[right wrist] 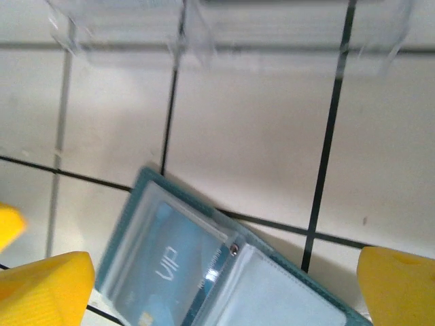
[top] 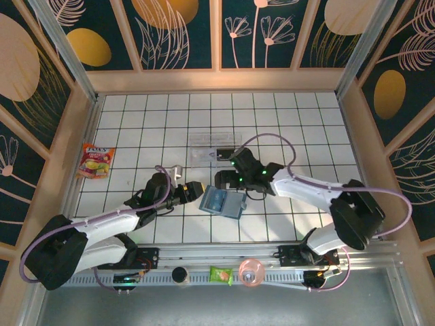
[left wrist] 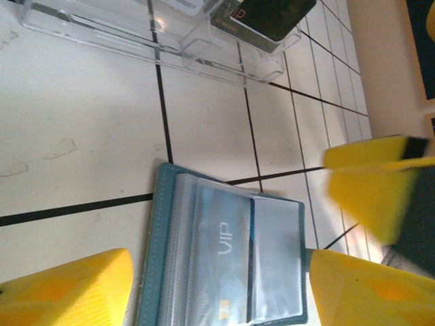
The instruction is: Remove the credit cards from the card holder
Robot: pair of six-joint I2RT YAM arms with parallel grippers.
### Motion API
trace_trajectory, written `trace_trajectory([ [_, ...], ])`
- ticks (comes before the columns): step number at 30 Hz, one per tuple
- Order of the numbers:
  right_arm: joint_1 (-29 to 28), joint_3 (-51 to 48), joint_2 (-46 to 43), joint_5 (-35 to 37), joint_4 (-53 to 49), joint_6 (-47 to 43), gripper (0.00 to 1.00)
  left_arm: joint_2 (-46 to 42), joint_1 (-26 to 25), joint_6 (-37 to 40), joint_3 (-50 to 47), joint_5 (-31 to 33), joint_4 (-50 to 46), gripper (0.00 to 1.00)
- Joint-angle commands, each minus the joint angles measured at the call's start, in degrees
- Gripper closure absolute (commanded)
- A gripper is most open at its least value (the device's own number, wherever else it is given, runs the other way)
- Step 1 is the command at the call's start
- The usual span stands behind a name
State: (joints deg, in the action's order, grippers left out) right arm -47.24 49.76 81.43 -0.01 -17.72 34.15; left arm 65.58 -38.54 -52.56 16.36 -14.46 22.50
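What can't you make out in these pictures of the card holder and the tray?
- Left wrist: card holder cut off by the bottom edge; anything behind the VIP card hidden by it.
- Right wrist: clear tray blurred, contents unreadable.
- Top external: card's print too small.

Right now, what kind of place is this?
Probably a robot test booth: a white gridded tabletop, patterned wall panels boxing it in, and the left arm and right arm bolted to a metal rail.

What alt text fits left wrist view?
A teal soft card holder lies open on the white tiled table, a pale blue VIP card in its sleeve, between the yellow fingers of the left gripper. A clear plastic tray sits beyond.
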Motion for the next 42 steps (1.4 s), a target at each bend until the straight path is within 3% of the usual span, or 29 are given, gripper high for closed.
trace_trajectory([
  [1,1.4,1.3,-4.4,-1.5,-2.6,-3.2,0.07,1.1,0.0,2.5,2.5,1.2,-2.5,0.31],
  [4,0.3,0.5,-5.1,-5.7,-4.8,-2.6,0.32,3.2,0.0,2.8,3.7,1.0,-2.1,0.32],
  [5,-0.3,-0.1,-5.6,-5.7,-6.0,-1.7,0.36,3.6,0.0,2.8,3.9,1.0,-2.1,0.32],
  [7,-1.7,-1.6,-7.6,-4.0,-9.2,1.2,0.32,3.9,0.0,3.1,4.1,0.9,-2.1,0.32],
  [10,-3.0,-5.1,-13.0,-1.3,-13.3,6.8,0.12,4.1,0.0,3.5,4.0,1.3,-2.3,0.32],
  [12,-2.9,-7.7,-15.5,-3.3,-13.8,9.4,0.1,4.8,0.0,3.6,4.0,1.0,-1.9,0.32],
  [18,-1.3,-16.1,-16.3,-14.2,-6.0,13.5,0.25,7.3,0.1,3.4,4.2,-0.5,0.0,0.32],
  [27,3.2,-19.2,-12.4,-17.4,0.8,11.4,0.35,7.3,0.0,3.2,3.4,-0.9,0.3,0.32],
  [42,7.0,-9.0,-3.2,-10.4,-2.3,-2.1,0.87,7.0,0.0,2.8,2.7,-2.2,0.9,0.32],
])
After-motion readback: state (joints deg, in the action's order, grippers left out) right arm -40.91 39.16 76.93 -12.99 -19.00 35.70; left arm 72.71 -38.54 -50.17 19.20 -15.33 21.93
